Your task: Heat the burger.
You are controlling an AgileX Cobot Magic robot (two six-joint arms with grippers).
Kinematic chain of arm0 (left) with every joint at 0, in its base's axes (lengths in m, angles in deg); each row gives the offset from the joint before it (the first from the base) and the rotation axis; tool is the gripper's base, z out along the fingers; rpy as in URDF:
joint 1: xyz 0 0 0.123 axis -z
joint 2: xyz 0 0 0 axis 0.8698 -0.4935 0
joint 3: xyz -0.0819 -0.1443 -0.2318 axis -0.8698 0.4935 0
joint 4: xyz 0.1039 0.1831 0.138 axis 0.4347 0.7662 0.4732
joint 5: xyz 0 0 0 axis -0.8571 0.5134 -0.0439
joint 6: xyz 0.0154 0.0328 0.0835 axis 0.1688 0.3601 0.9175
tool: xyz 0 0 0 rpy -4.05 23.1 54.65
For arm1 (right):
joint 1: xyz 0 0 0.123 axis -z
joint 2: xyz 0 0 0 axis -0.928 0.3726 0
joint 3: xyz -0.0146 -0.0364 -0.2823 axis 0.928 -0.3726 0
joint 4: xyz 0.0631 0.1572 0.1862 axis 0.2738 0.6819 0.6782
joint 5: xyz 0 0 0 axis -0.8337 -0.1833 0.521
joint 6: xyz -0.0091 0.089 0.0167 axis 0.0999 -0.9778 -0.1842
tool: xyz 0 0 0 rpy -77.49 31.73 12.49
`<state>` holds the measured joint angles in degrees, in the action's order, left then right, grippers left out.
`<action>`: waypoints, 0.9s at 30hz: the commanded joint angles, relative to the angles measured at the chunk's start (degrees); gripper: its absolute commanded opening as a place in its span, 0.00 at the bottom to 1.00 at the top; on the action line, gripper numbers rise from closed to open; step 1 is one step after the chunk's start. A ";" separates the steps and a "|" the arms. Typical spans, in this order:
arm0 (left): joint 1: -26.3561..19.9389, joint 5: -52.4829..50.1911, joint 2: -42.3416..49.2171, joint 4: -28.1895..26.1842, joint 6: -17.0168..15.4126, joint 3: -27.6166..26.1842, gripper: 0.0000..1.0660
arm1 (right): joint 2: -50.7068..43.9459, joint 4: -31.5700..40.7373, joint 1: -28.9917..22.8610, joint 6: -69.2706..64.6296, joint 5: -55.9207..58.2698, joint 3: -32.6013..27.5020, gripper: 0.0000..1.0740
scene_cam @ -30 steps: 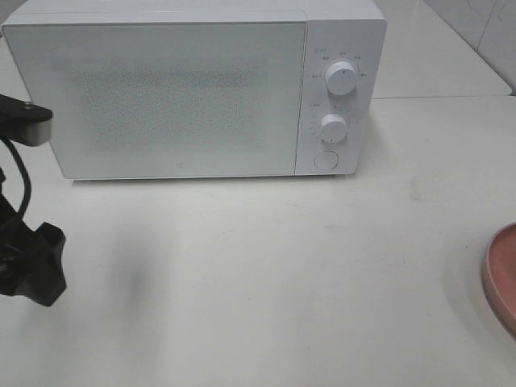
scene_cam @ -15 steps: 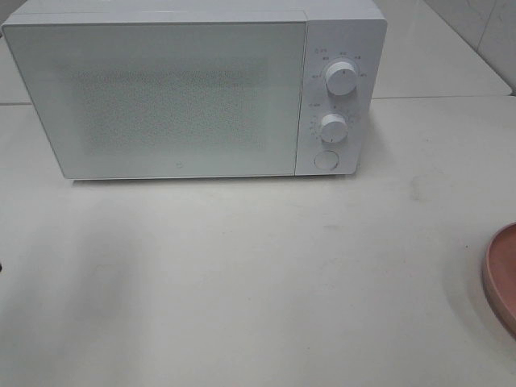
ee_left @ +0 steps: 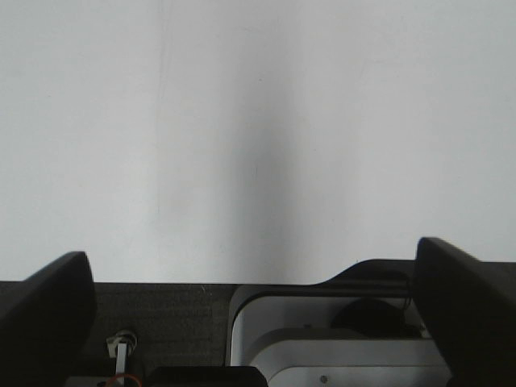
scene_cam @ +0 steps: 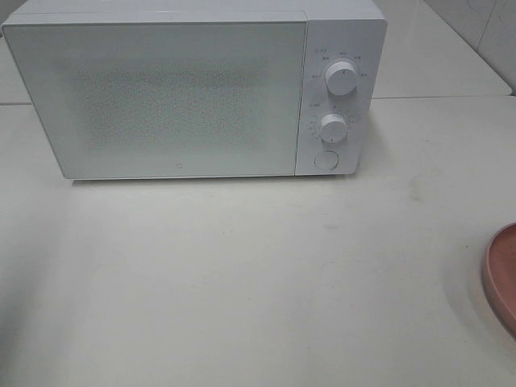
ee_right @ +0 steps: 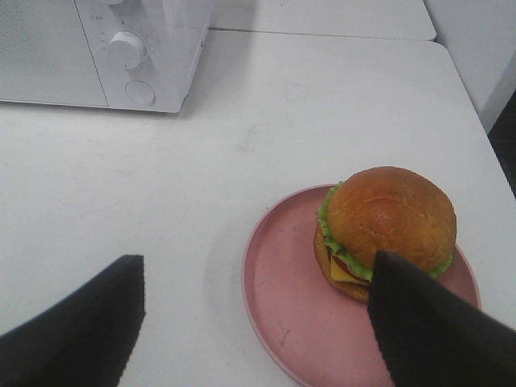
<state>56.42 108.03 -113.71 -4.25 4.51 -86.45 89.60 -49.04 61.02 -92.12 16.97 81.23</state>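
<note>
The microwave (scene_cam: 193,89) sits shut at the twelve o'clock end of the table (scene_cam: 242,282), door flush, two dials (scene_cam: 342,78) and a round button (scene_cam: 326,160) stacked down its right panel. From up high, no arm is in frame at all, just a sliver of pink plate (scene_cam: 504,278) poking in at four o'clock.

The burger (ee_right: 387,226) shows only in the right wrist view: it rides on the far half of the plate, bun up, lettuce frilling out. The right gripper (ee_right: 258,322) hovers above the plate's near edge, jaws spread wide, grasping nothing. The left gripper (ee_left: 258,306) is spread even wider, also empty, staring at blank white surface with a soft shadow down it.

The risks, as I judge them: the door is closed, so lifting the burger first leaves one arm stuck holding it while the other works the door. The bun is domed and glossy, the layers loose; a squeeze too high could slide the top off, too hard could crush it. Nudging the plate rim could skid it toward the table edge, which only the right wrist view reveals lies close on that side.
</note>
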 commanded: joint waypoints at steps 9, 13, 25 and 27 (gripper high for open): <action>-1.32 0.40 24.47 3.61 -2.52 10.94 0.94 | -1.72 0.11 0.40 0.46 -0.23 -0.29 0.70; -1.32 -2.12 32.83 3.21 -2.52 14.44 0.94 | -1.72 0.11 0.40 0.40 -0.23 -0.29 0.70; -1.32 -8.14 51.91 4.01 -1.43 17.82 0.94 | -1.72 0.11 0.40 0.40 -0.23 -0.29 0.70; -1.32 -8.14 53.23 4.01 -1.43 17.82 0.94 | -1.72 0.11 0.40 0.40 -0.23 -0.29 0.70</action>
<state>55.10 100.98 -63.92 -0.41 3.08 -68.80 89.60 -49.04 61.02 -92.12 16.97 81.23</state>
